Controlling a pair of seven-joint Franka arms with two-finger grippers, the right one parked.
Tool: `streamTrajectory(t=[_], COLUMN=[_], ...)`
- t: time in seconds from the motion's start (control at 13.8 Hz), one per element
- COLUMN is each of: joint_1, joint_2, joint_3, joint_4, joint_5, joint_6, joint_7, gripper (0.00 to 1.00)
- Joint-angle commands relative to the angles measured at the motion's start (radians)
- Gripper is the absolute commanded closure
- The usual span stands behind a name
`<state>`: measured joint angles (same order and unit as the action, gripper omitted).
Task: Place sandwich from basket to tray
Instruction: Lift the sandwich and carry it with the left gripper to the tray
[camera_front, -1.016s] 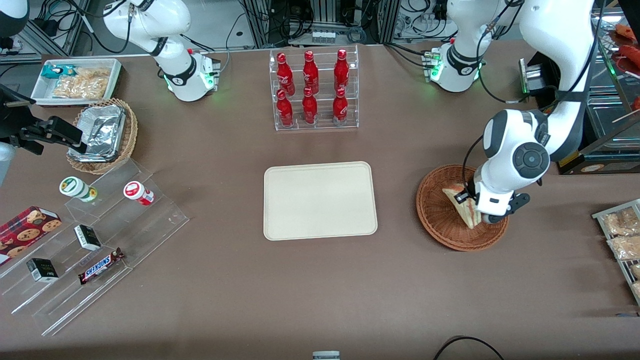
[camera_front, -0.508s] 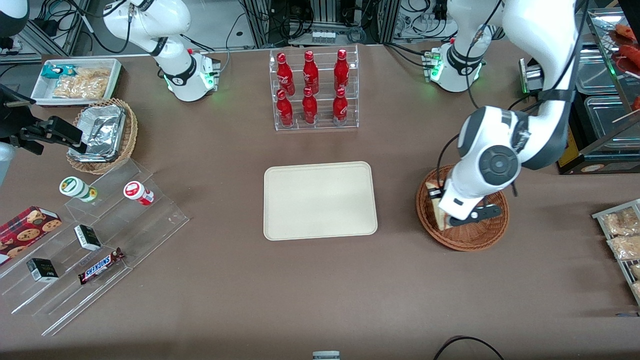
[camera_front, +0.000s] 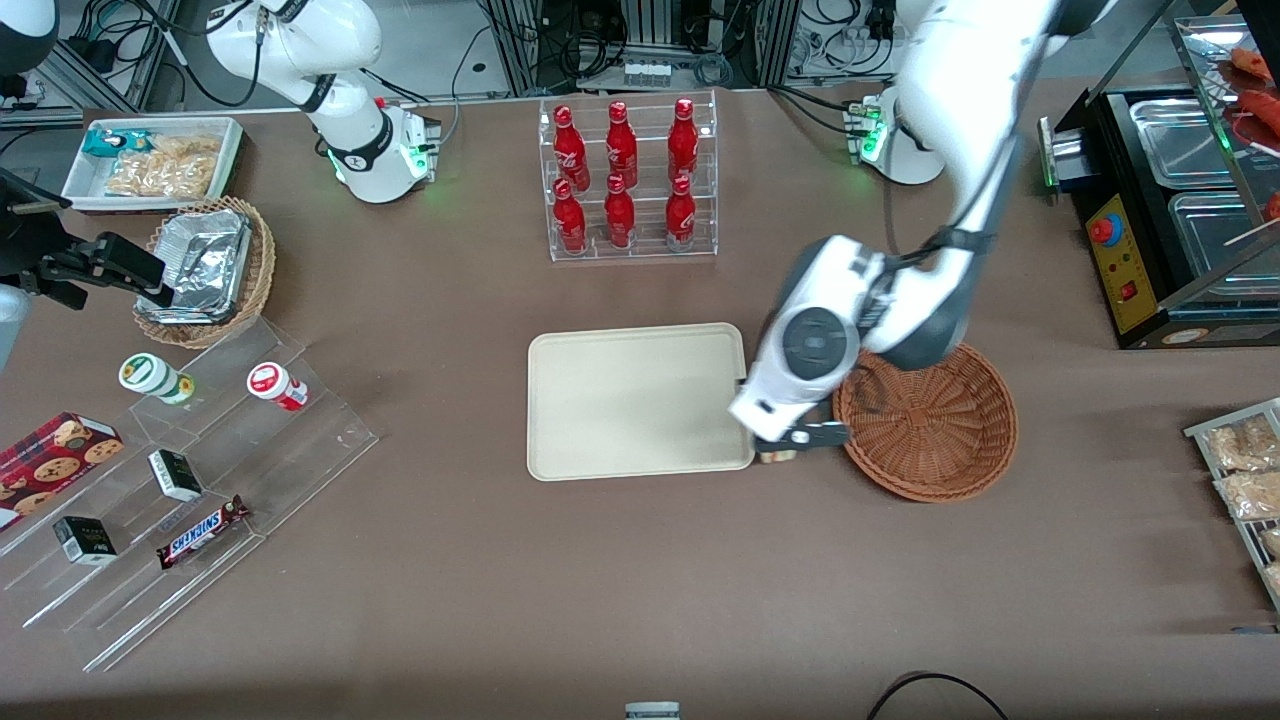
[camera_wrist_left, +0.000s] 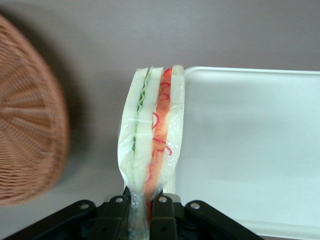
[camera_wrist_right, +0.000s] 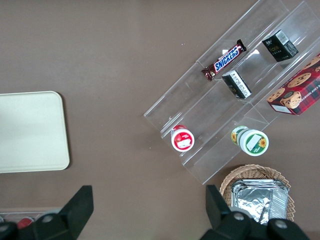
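Observation:
My left gripper (camera_front: 781, 447) hangs in the air between the basket (camera_front: 930, 422) and the tray (camera_front: 620, 400), over the tray's edge nearest the basket. It is shut on the sandwich (camera_wrist_left: 150, 137), a plastic-wrapped wedge of pale bread with green and red filling, held by its wrapper end. In the front view only a small bit of the sandwich (camera_front: 775, 457) shows under the hand. The reddish-brown basket holds nothing; it also shows in the left wrist view (camera_wrist_left: 27, 135), as does the cream tray (camera_wrist_left: 250, 145).
A clear rack of red bottles (camera_front: 625, 180) stands farther from the front camera than the tray. Toward the parked arm's end are clear stepped shelves with snacks (camera_front: 190, 480), a tan basket with a foil container (camera_front: 205, 265) and a white bin (camera_front: 150, 160). A metal warmer (camera_front: 1180, 210) stands at the working arm's end.
My gripper has lifted the sandwich out of the basket and carried it sideways to the tray's edge. The basket is left with nothing in it.

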<state>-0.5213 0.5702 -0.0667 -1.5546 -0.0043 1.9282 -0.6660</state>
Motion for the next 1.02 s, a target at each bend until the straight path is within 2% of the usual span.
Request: streamTrajectory(t=[0.0, 0.15, 0.44, 0.65, 0.94], joint_1=[-0.061, -0.084, -0.166, -0.218, -0.236], joint_2=[0.082, 0.098, 0.143, 0.181, 0.22], joint_3=[0.004, -0.025, -0.036, -0.031, -0.031], joint_4=[0.111, 0.111, 0.146, 0.192, 0.206], joint_5=[-0.025, -0.071, -0.069, -0.051, 0.03], joint_6=[0.012, 0.081, 0.129, 0.132, 0.159], joint_7=[-0.053, -0.069, -0.153, -0.211, -0.294], gripper=[0.99, 0.99, 0.99, 0.99, 0.98])
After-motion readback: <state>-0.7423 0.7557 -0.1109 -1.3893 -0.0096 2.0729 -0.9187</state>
